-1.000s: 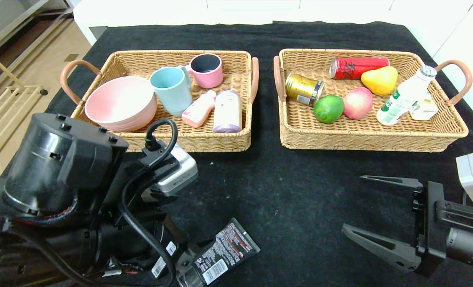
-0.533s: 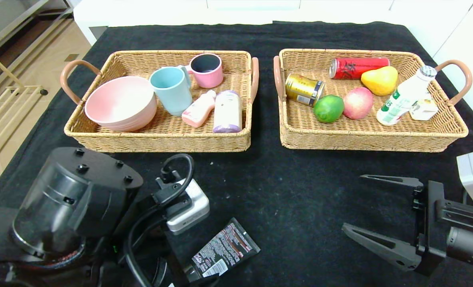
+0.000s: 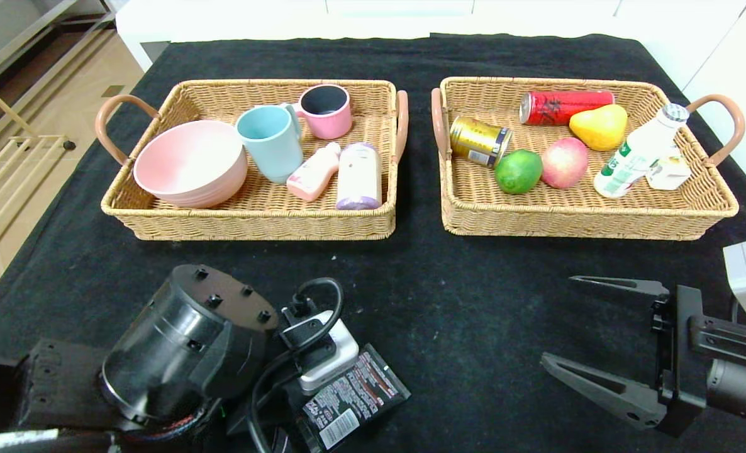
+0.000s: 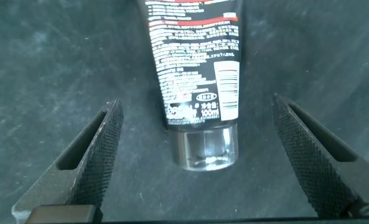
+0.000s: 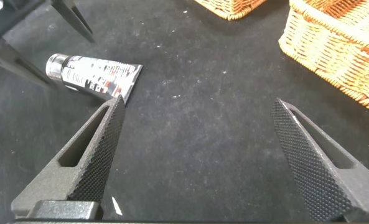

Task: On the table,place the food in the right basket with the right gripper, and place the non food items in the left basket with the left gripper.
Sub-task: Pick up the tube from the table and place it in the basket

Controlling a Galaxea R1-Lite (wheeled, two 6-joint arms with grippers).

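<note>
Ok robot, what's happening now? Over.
Left tool open, straddling black squeeze tube on table. Right tool open, idle. Nothing blocking.

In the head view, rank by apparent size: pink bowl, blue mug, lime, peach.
Largest to smallest:
1. pink bowl
2. blue mug
3. lime and peach, which look about alike, so I leave them unranked.
All sit at a similar depth in the two baskets.
</note>
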